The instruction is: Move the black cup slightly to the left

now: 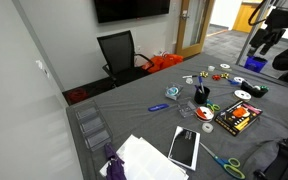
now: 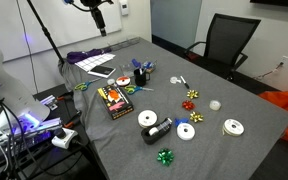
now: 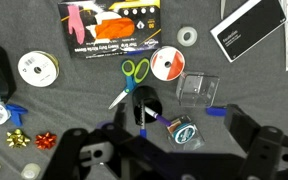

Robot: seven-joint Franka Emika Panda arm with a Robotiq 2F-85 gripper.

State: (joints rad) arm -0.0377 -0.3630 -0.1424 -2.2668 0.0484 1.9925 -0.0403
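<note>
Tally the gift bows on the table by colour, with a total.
Red bow: 1
Gold bow: 2
Green bow: 1
Total: 4

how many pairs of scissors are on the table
2. One green-handled pair lies beside the black cup in the wrist view. A second pair lies near the tablet in an exterior view. Clutter may hide more.

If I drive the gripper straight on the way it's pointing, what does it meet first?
Most likely the black cup, which sits almost centred ahead of the open gripper, though depth is unclear.
</note>
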